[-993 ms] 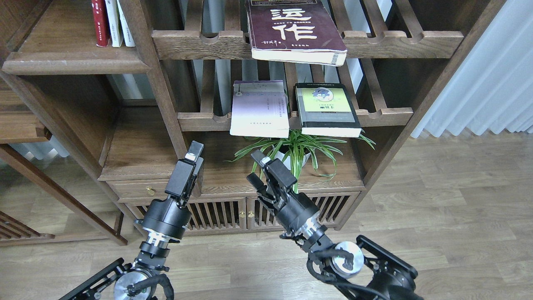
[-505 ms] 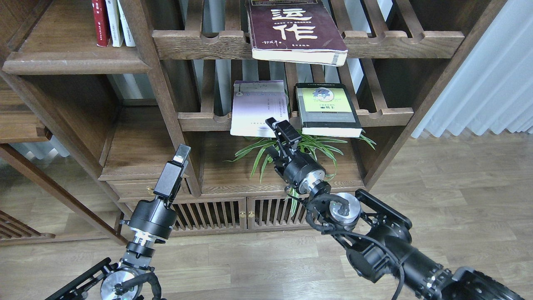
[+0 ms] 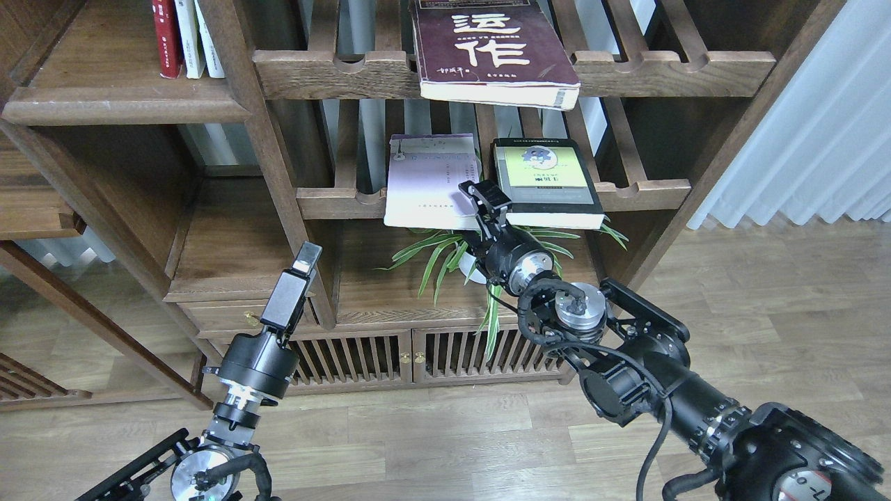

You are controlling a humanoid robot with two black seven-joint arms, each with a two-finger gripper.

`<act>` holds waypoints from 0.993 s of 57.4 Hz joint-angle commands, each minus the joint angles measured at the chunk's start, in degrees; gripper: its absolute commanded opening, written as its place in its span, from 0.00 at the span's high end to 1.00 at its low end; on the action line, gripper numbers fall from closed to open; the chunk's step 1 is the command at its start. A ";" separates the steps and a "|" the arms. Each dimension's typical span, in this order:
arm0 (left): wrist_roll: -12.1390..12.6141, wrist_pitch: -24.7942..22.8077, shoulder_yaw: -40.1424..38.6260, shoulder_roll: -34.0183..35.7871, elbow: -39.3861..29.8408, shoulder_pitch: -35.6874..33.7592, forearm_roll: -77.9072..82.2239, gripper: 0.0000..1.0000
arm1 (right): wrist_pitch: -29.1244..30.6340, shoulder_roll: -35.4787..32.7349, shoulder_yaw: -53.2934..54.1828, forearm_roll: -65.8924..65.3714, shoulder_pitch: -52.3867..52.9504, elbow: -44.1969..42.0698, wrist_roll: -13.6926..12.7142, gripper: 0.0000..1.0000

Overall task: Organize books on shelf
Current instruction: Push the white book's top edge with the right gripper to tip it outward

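Your right gripper (image 3: 485,197) sits at the front edge of the slatted rack (image 3: 647,191), between the pale lavender paperback (image 3: 428,184) and the grey-black book (image 3: 546,182) with its yellow-green panel; seen end-on and dark, you cannot tell how its fingers stand. Both books lie flat, covers up, long axes running front to back, front ends overhanging the notched rail. The thick maroon book (image 3: 491,49) with white characters lies the same way on the rack above, its cream page block facing you. Your left gripper (image 3: 306,257) points up before the cabinet post, fingers pressed together, empty. The solid dark plank shelf (image 3: 118,104) with rounded edge carries three upright books (image 3: 186,35).
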 commanded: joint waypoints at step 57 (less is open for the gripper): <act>0.00 0.01 -0.09 -1.06 0.77 -0.11 0.00 0.00 | -1.14 0.00 -2.83 3.28 3.80 -4.62 -3.84 0.34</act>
